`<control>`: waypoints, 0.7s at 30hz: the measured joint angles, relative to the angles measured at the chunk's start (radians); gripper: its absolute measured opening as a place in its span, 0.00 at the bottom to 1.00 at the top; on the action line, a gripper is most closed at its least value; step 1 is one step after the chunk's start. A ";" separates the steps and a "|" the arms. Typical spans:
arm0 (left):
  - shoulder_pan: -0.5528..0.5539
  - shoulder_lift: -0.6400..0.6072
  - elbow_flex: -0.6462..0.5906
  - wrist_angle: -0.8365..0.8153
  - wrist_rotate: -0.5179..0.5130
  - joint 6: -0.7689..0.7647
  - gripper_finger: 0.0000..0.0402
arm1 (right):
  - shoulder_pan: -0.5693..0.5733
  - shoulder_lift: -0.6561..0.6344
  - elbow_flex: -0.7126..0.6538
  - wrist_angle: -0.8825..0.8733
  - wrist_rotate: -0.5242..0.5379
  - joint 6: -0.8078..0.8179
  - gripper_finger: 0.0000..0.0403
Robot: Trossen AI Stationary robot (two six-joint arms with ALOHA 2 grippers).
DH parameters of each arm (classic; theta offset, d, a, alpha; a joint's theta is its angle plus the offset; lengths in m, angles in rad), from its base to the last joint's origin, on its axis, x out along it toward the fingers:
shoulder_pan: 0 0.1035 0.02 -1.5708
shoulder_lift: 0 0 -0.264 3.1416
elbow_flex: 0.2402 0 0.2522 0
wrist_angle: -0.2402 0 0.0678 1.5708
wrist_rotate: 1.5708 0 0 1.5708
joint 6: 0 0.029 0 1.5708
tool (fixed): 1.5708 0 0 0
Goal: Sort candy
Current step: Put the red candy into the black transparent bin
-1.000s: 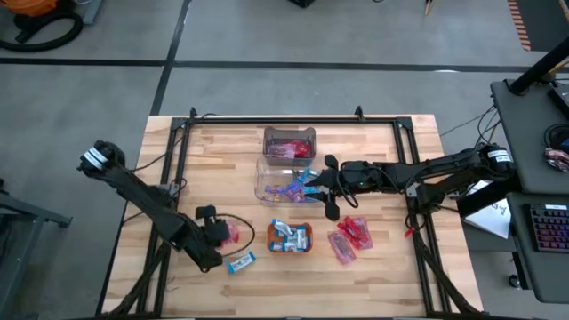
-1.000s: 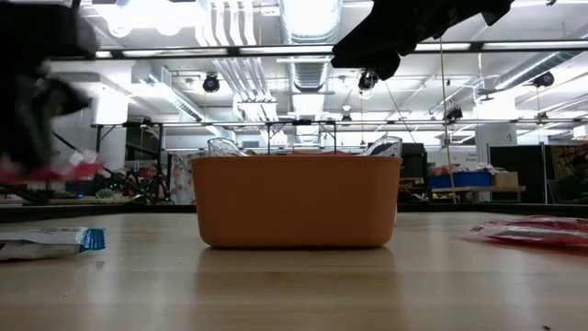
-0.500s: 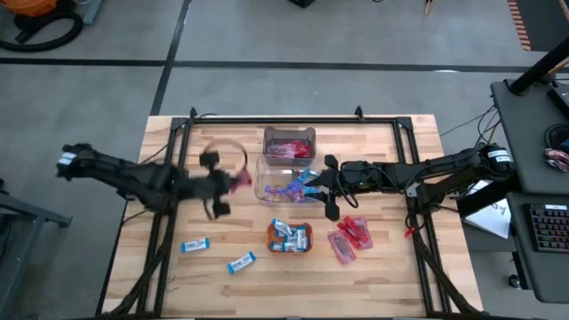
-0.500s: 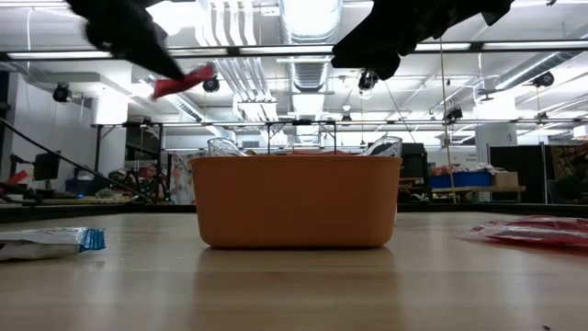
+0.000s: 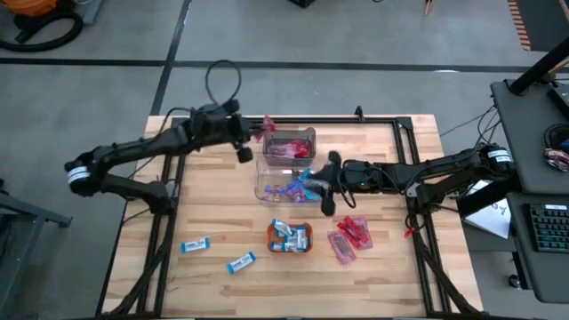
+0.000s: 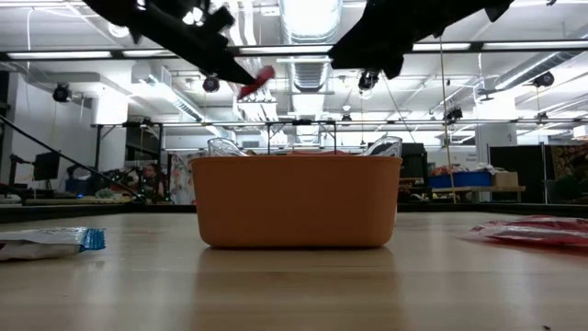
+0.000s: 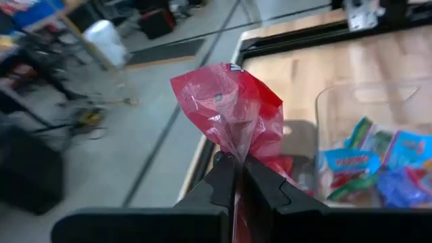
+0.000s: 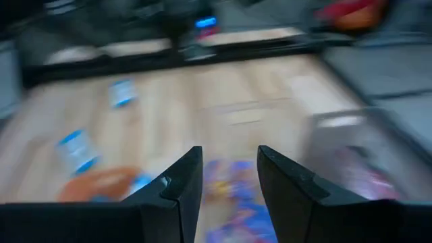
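My left gripper (image 5: 252, 134) is raised over the table's far part, just left of the far clear bin (image 5: 290, 145) of red sweets, and is shut on a red candy packet (image 7: 229, 111). The low view shows that packet (image 6: 256, 78) high above the orange tray (image 6: 296, 202). My right gripper (image 5: 327, 183) is open, hovering at the right side of the near clear bin (image 5: 283, 187), which holds purple and blue wrappers. Blue-and-white bars lie in the orange tray (image 5: 290, 237). Two more bars (image 5: 195, 245) (image 5: 240, 262) lie flat on the table's near left. My left gripper pinches the red packet by its crinkled lower end (image 7: 233, 156) between both fingers (image 7: 219, 182). The packet is lifted clear of the table and stands out beyond the fingertips, toward the far bin.
Several red packets (image 5: 349, 238) lie flat on the table right of the orange tray, under my right arm. A black frame rail (image 5: 276, 119) runs along the far edge. Bare wood lies open at the table's left (image 5: 213, 204) and near right.
My left gripper, still shut on the red packet, has swung from low over the table's near left, up and toward the far edge and rightward, ending beside the far bin. The packet has travelled with it, lifted clear. A blue-and-white bar that the arm covered now shows.
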 joint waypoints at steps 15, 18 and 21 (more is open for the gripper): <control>0.054 0.485 0.342 -0.287 0.097 0.325 0.00 | 0.000 0.000 0.000 -0.043 0.242 0.119 0.33; 0.079 0.562 0.398 -0.369 0.097 0.354 0.00 | 0.000 0.000 0.000 -0.075 0.240 0.145 0.33; 0.104 0.614 0.438 -0.386 0.098 0.352 0.00 | 0.000 0.000 0.000 -0.104 0.241 0.173 0.33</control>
